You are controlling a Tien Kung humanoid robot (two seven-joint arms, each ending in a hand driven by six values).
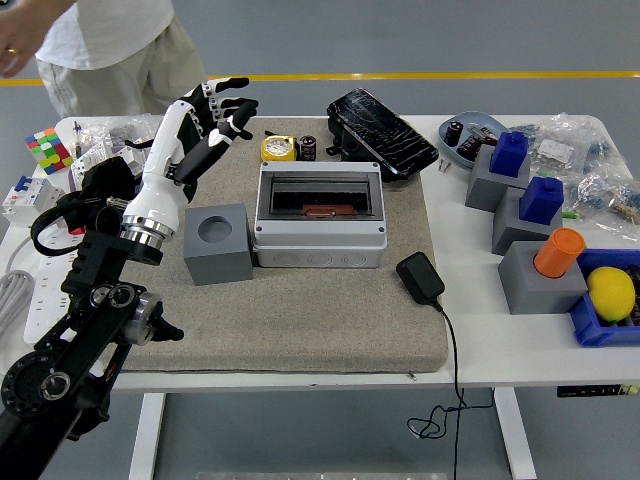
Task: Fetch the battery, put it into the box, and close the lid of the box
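A person (100, 45) stands at the counter's (470, 330) far left corner, left of the grey box (320, 228). The left hand (205, 125) is raised left of and beyond the box, fingers spread and grasping nothing. A grey block (217, 243) sits touching the box's left side. Inside the closed box, the battery (322, 211) lies flat, long axis running left to right. A black plastic-wrapped object rests just beyond the box's right rear corner. A black charger (420, 278) lies near its front right.
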